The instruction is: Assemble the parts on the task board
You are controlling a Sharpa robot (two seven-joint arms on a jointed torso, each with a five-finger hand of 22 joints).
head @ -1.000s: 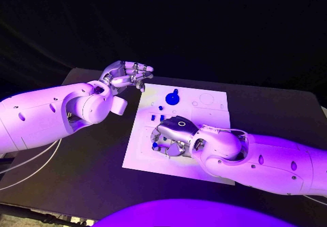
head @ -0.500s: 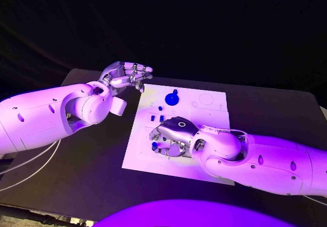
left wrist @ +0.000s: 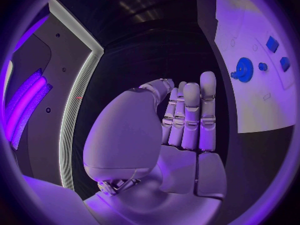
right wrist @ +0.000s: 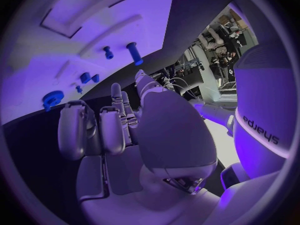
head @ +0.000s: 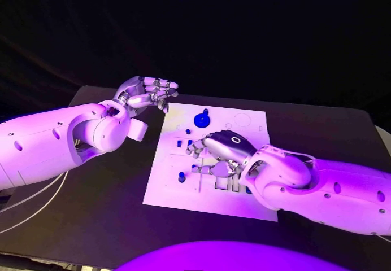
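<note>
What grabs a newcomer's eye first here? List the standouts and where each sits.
First, the white task board in the middle of the black table, glowing against the dark. The right hand hovers over the board's centre, fingers pointing down toward the small blue parts. The left hand is raised off the board's far left corner, fingers curled with nothing in them, near a round blue gear-like part at the far end.

Head camera looks down on the task board (head: pixel 167 189); both close wrist cameras share its blue parts (left wrist: pixel 244 66)
</note>
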